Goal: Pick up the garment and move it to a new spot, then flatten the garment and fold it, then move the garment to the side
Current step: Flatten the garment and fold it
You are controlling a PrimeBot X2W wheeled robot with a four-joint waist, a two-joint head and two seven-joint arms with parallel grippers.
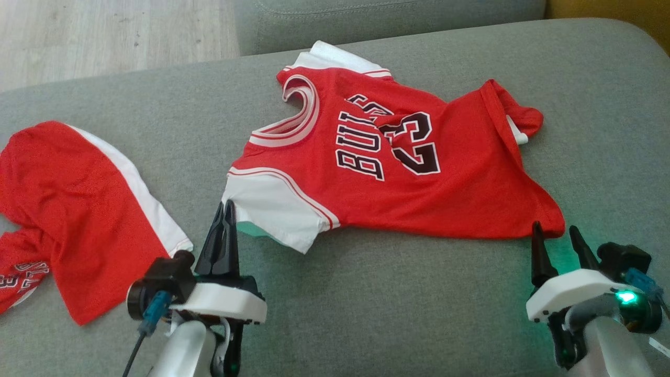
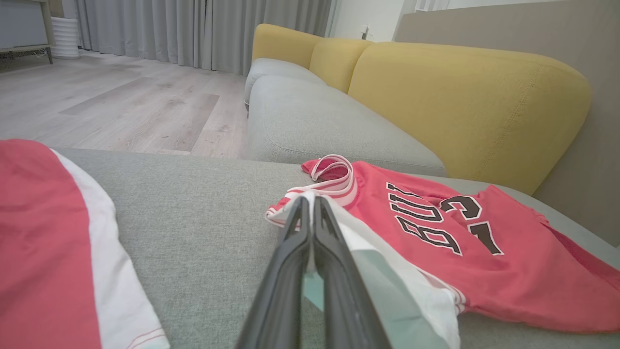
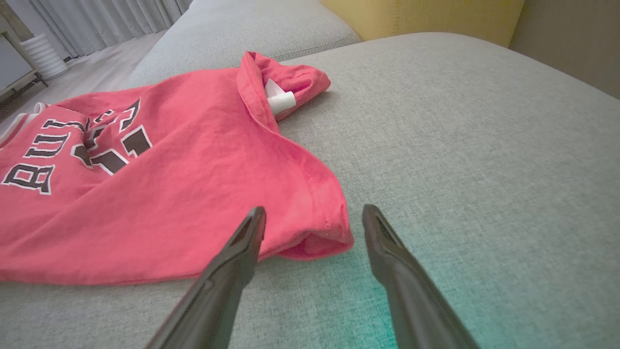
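The jersey (image 1: 460, 188) lies crosswise — left gripper (image 1: 226, 208) pinched shut on its white sleeve (image 1: 272, 212), right gripper (image 1: 554, 229) wide open, empty, astride the hem corner (image 1: 547, 220).

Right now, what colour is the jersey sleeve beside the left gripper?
The sleeve is white, with thin red stripes along its seam; the head view shows it best.

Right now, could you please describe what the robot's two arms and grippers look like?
The left gripper and right gripper each have two long, tapering dark fingers on a white housing over a pale forearm. A blue connector with a black cable sits at the left wrist; a green light glows on the right wrist's dark casing.
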